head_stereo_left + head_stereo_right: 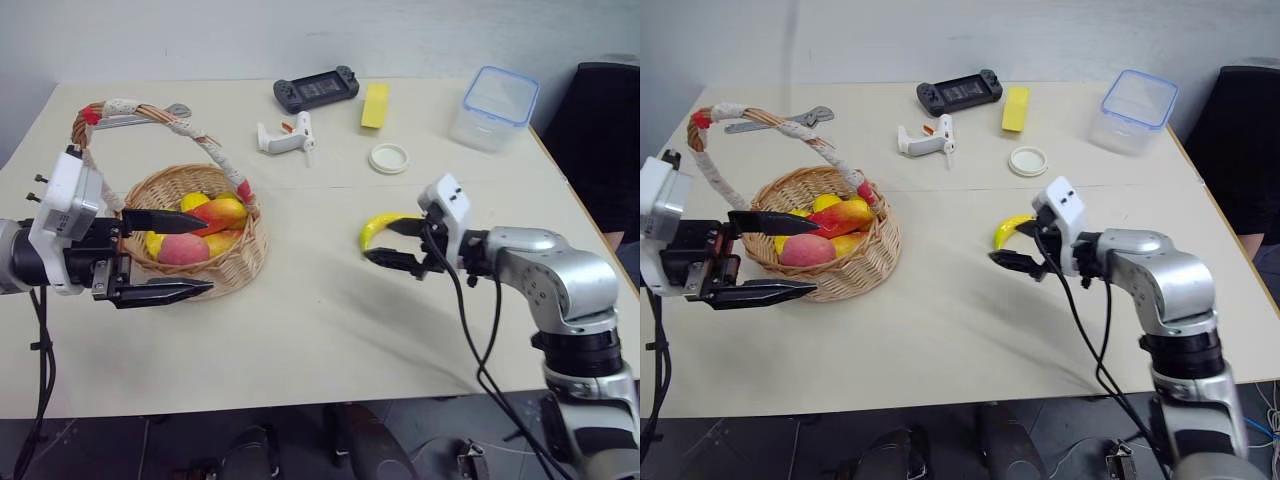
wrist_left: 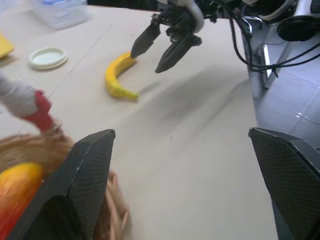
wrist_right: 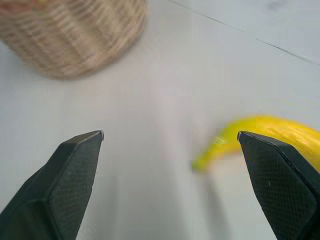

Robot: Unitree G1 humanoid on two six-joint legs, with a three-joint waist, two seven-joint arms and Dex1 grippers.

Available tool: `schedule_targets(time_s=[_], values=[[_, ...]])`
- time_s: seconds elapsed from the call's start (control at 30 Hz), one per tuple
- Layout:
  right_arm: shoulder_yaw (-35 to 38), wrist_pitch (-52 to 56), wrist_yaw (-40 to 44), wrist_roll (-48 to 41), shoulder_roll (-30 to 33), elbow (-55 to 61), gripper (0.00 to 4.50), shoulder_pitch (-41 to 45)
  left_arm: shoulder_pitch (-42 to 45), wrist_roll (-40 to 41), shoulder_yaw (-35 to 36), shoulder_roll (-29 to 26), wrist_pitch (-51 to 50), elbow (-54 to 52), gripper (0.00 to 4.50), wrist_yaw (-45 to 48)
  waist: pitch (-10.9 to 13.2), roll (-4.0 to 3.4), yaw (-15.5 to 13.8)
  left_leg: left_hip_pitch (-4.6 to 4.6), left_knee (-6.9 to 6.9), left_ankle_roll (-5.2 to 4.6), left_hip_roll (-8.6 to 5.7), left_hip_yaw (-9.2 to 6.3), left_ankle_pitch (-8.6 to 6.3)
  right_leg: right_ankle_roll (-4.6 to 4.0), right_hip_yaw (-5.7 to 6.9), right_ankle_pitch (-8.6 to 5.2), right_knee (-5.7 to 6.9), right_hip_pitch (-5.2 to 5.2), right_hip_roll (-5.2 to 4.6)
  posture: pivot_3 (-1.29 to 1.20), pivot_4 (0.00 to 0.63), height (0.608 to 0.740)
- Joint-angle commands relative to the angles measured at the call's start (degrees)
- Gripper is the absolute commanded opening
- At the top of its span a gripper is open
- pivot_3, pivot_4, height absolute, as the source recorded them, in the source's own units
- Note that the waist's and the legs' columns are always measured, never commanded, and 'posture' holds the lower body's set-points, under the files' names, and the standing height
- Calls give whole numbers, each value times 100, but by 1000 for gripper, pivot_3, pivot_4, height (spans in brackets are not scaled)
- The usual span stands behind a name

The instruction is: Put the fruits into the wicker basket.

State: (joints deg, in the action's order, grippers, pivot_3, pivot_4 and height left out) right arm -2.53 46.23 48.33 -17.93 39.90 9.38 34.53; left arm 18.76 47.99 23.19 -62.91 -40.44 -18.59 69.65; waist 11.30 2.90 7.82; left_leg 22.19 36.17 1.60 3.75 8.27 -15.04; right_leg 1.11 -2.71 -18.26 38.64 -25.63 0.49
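The wicker basket stands on the table's left half, its corded handle arching over it. Inside lie a pinkish-red peach and red-yellow mangoes. My left gripper hovers open at the basket's near-left side, one finger over the rim, and holds nothing. The yellow banana lies on the table right of centre. My right gripper is open and well over the table, its fingertips still above the banana and not gripping it. The right wrist view shows the banana next to one finger.
At the back of the table lie a black game controller, a yellow sponge, a white handheld tool, a white round lid, a wrench and a clear blue-rimmed box. A black chair stands beyond the right edge.
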Motion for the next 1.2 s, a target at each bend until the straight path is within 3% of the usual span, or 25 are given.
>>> schedule_targets(time_s=[0.03,0.17,0.33,0.47,0.63,0.77,0.93,1.0,1.2], values=[[-241,-1426,190,684,312,-889,4473,226,249,167,-88,51,38,-149,4500,-21,0,0,12,-3,1,0,-1,0,3,3,-1,2,0,3,1,0,150,740],[-568,-2604,136,1349,211,-2648,4473,906,386,137,-239,155,62,-156,4500,-91,2,0,34,-11,4,-3,-4,10,16,9,-16,5,4,8,3,0,150,740],[-798,-3467,124,1717,-448,-4729,4473,1774,439,202,-256,247,51,-264,4500,-178,2,0,45,-14,22,2,-3,11,22,10,-24,7,23,10,6,0,150,740],[-678,-3685,175,1768,-865,-5988,3653,2291,514,225,-251,242,34,-284,4500,-254,4,-3,32,-13,30,4,-4,6,23,10,-25,7,37,9,7,0,150,740],[-536,-3904,413,1704,-906,-6404,1831,2408,515,164,-195,187,53,-229,4500,-287,3,-2,8,-10,43,0,-4,6,20,10,-25,7,36,13,5,0,150,740],[-366,-3667,942,1485,-752,-5875,519,2207,436,142,-77,168,31,-152,4500,-338,3,-3,6,-9,49,0,-3,5,19,11,-25,7,40,13,5,0,150,740],[-294,-1907,2007,366,-585,-2883,494,1373,-190,-98,669,-28,-20,378,4500,-303,6,-7,27,-14,49,6,3,5,16,18,-25,2,54,11,7,0,150,740],[-324,-1085,1837,59,-667,-1860,494,1225,-513,-236,990,-154,18,571,4500,-204,7,-8,62,-19,48,12,6,6,16,18,-25,-3,67,7,7,0,150,740],[-611,1143,166,-582,-2409,-169,494,1628,-1003,-348,1827,-270,-78,719,4500,-253,4,-1,66,-29,52,25,5,-3,27,-2,-22,-2,86,5,7,0,150,740]])
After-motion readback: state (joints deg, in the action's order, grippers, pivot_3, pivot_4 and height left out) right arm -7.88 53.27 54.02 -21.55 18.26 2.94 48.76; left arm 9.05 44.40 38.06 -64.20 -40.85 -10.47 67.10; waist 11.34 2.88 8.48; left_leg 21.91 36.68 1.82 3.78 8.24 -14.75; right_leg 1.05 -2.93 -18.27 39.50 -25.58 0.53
